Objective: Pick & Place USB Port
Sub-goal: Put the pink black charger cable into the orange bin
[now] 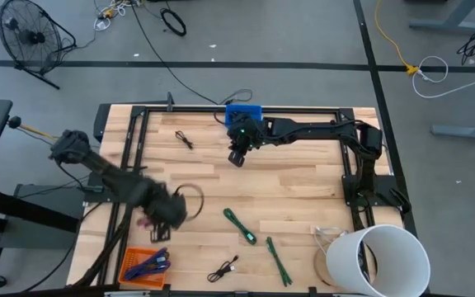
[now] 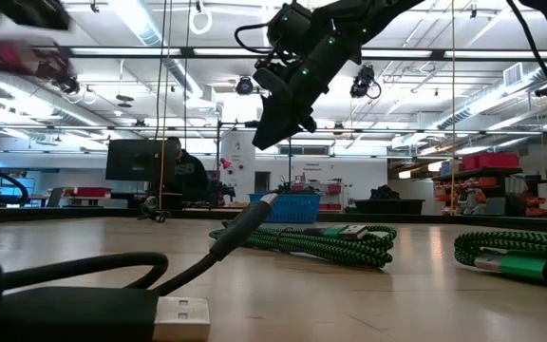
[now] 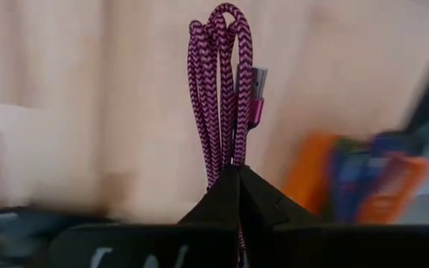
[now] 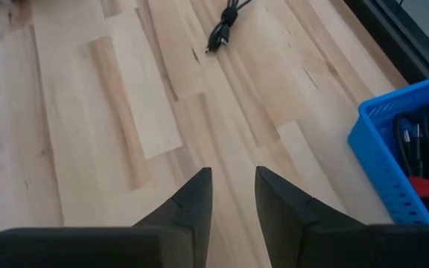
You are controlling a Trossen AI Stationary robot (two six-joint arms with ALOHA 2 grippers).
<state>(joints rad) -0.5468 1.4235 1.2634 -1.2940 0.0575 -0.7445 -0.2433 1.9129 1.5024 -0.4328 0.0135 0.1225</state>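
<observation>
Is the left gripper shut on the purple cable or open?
Shut on it: the left gripper has its fingertips pressed together around the looped purple cable.

The pink-and-purple braided USB cable [image 3: 220, 89], folded into a bundle of loops with its metal plug beside them, is clamped between the shut fingers of the left claw [image 3: 238, 175]. Below and beside it you see the orange basket [image 1: 130, 258] at the near left corner of the surface [image 1: 303, 190], holding blue cables. At the far edge sits the blue basket [image 4: 393, 141], containing dark cables. Two green braided cables [image 1: 239, 225] and two black cables [image 1: 221, 270] lie loose on the surface.
</observation>
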